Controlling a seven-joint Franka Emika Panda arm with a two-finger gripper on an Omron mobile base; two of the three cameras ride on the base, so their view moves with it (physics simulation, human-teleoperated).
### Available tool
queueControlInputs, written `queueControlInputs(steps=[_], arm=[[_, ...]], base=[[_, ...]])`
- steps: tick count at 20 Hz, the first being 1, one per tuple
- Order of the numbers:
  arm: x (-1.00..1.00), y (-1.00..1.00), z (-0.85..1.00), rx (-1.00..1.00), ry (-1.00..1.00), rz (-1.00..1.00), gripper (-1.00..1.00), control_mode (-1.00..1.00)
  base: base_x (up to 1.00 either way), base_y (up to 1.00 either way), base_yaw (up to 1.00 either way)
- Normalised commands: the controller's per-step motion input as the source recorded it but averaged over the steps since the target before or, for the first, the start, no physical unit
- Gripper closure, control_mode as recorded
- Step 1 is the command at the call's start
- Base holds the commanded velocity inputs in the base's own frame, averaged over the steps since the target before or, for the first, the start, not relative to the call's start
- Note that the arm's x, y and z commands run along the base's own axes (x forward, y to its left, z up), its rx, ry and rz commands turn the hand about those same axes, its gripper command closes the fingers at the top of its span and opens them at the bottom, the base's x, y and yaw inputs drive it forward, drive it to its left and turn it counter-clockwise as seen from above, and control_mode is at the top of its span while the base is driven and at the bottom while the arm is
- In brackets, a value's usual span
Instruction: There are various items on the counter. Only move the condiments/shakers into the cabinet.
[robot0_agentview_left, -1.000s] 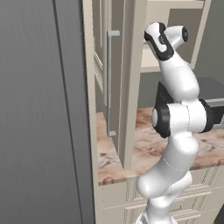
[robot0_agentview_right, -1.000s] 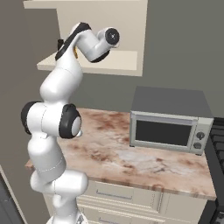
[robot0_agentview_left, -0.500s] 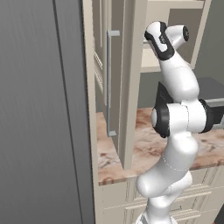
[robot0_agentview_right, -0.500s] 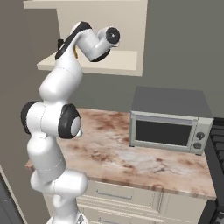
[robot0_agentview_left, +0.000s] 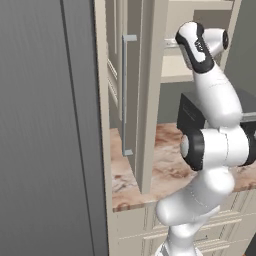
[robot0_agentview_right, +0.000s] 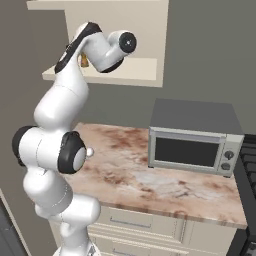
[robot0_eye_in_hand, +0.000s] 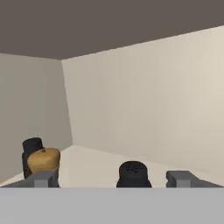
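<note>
My gripper (robot0_eye_in_hand: 113, 180) is inside the cabinet (robot0_agentview_right: 145, 75), just above its shelf, and stands open. A short black shaker (robot0_eye_in_hand: 133, 174) stands upright on the shelf between the fingertips (robot0_eye_in_hand: 183, 178), with a gap on each side. To its left stands a golden-tan knobby shaker (robot0_eye_in_hand: 43, 159), with another black shaker (robot0_eye_in_hand: 32, 146) right behind it. In the right base view the hand reaches into the shelf recess, and a bit of the golden shaker (robot0_agentview_right: 84, 61) shows beside the wrist. The counter (robot0_agentview_right: 130, 165) lies below.
The cabinet's tall door (robot0_agentview_left: 145, 100) stands open toward me, its grey bar handle (robot0_agentview_left: 125, 95) left of the arm. A dark grey microwave (robot0_agentview_right: 195, 142) sits on the counter at the right. Cream drawer fronts (robot0_agentview_right: 140, 225) run under the counter edge.
The jaws have spread from shut to wide open, letting go of the black shaker on the shelf. The arm has moved, its elbow now lower.
</note>
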Motion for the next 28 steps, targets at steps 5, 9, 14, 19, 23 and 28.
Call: queueControlInputs(steps=[5, 9, 14, 19, 23, 28], arm=[[-1.0, 0.0, 0.18, 0.0, -0.28, -0.01, -1.0, -1.0], [-1.0, 0.0, 0.21, 0.0, -0.28, -0.03, -1.0, -1.0], [-1.0, 0.0, 0.18, 0.0, -0.19, -0.05, -1.0, -1.0], [-1.0, -0.04, 0.1, 0.0, -0.05, -0.01, -1.0, -1.0], [-1.0, -0.11, 0.0, 0.0, 0.0, -0.01, -1.0, -1.0], [-0.97, -0.15, -0.13, -0.02, 0.05, -0.01, -1.0, -1.0]], base=[[0.0, 0.0, 0.0], [0.0, 0.0, 0.0], [0.0, 0.0, 0.0], [0.0, 0.0, 0.0], [0.0, 0.0, 0.0], [0.0, 0.0, 0.0]])
